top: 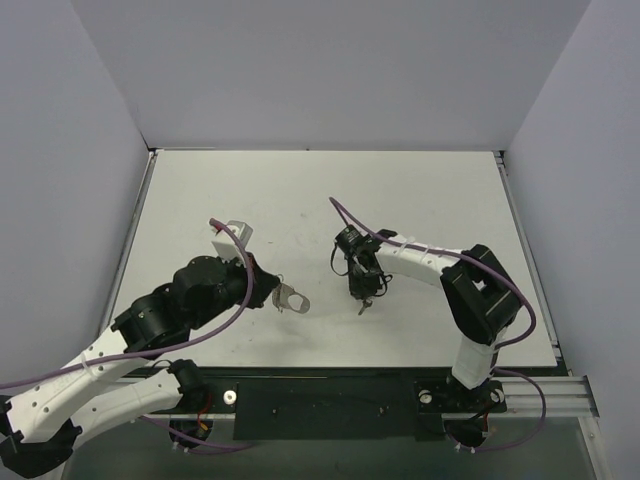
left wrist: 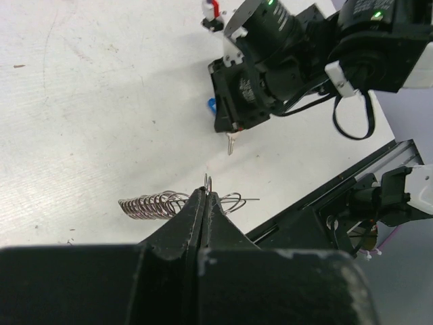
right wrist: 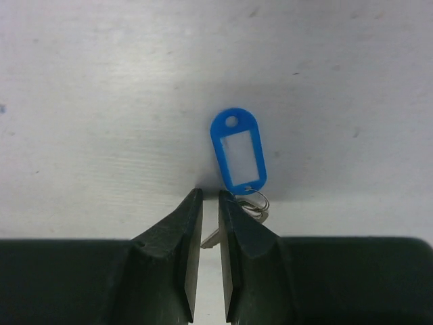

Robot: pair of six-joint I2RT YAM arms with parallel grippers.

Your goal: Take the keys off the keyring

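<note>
My left gripper (top: 272,292) is shut on the keyring (top: 293,298), a thin silver loop that pokes out past its tips (left wrist: 205,193). The ring's coiled silver chain (left wrist: 152,205) hangs to the left well above the table. My right gripper (top: 365,290) points down about two to three hand's widths to the right. Its jaws (right wrist: 210,196) stand narrowly apart, above the small silver key (right wrist: 211,238). The key's blue oval tag (right wrist: 238,150) and a small split ring (right wrist: 254,200) lie on the table past the fingertips. The key (left wrist: 231,142) also sticks out below the right gripper (left wrist: 233,125) in the left wrist view.
The white table (top: 420,190) is walled at the back and both sides. A black plate and a metal rail (top: 540,385) run along the near edge by the arm bases. Purple cables (top: 345,215) loop off both arms.
</note>
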